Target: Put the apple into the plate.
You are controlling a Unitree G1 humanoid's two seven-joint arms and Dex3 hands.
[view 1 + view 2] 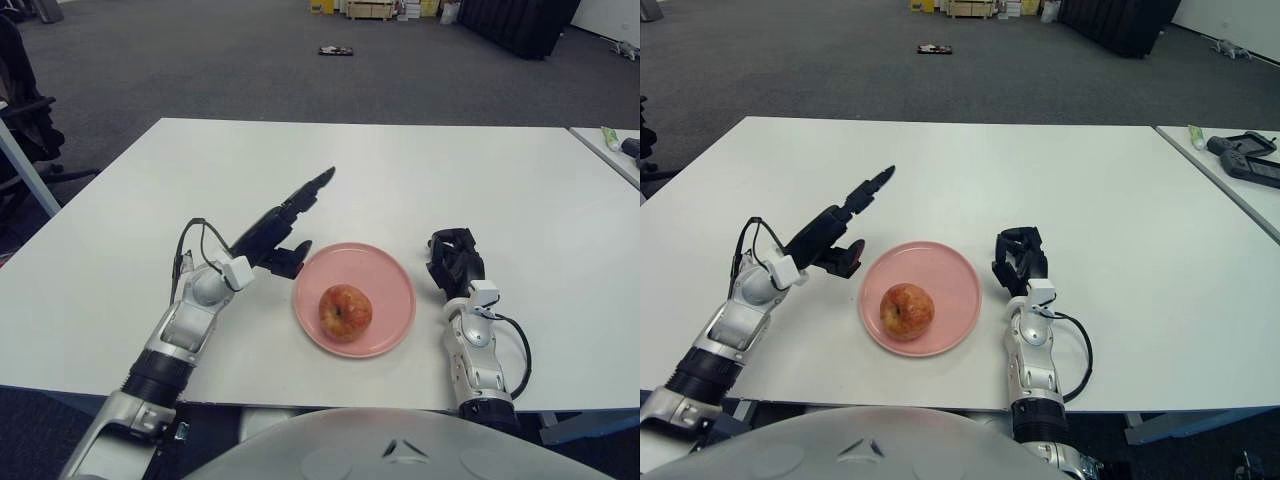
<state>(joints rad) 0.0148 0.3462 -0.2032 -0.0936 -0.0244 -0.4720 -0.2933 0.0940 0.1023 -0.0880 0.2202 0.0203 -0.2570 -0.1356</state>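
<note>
A red-yellow apple [345, 311] lies inside the pink plate [390, 275] on the white table, toward the plate's near-left part. My left hand [290, 222] is just left of the plate, raised a little above the table, with its fingers stretched out and holding nothing. My right hand [453, 258] shows just right of the plate, with its fingers curled and holding nothing.
The white table [400, 170] reaches far beyond the plate. A second table [1230, 160] stands at the far right with a dark device and a small tube on it. Grey carpet floor lies behind, and a chair [20, 110] stands at the far left.
</note>
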